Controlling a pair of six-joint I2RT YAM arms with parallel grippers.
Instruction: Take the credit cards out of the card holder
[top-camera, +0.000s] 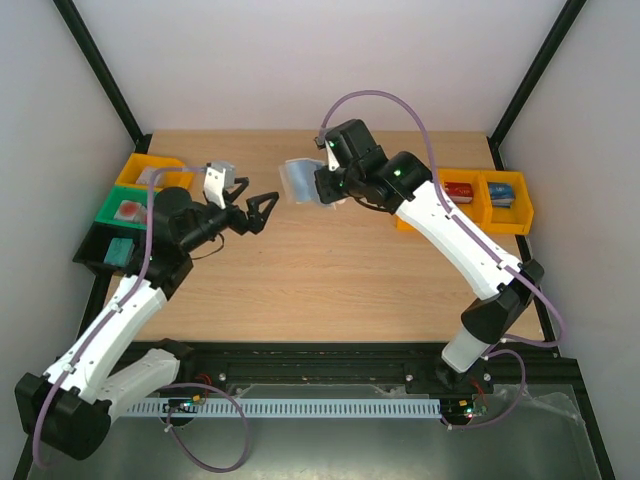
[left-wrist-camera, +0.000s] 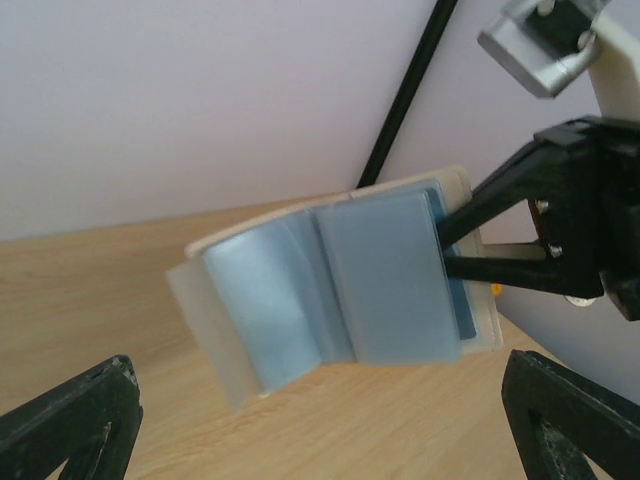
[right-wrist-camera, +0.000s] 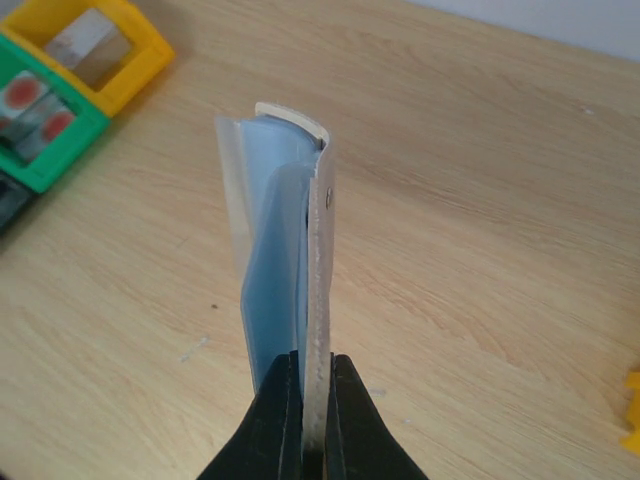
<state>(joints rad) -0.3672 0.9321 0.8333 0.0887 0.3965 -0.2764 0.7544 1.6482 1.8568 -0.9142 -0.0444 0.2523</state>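
The card holder (left-wrist-camera: 330, 290) hangs open like a book above the table, pale beige outside with blue frosted sleeves inside. My right gripper (right-wrist-camera: 315, 395) is shut on the edge of its beige cover (right-wrist-camera: 320, 260), holding it upright; the same grip shows in the top view (top-camera: 320, 187). My left gripper (top-camera: 262, 208) is open just left of the holder (top-camera: 298, 180), its fingers (left-wrist-camera: 80, 425) spread wide and apart from it. No credit cards can be made out in the sleeves; a darker blue strip (left-wrist-camera: 462, 305) shows in the back pocket.
Yellow bins (top-camera: 505, 215) at the right table edge hold a small red item (top-camera: 458, 190) and a bluish one (top-camera: 503, 195). At the left stand a yellow bin (top-camera: 140, 165), a green bin (top-camera: 115, 205) and a dark bin (top-camera: 100, 250). Black frame posts rise at the back corners.
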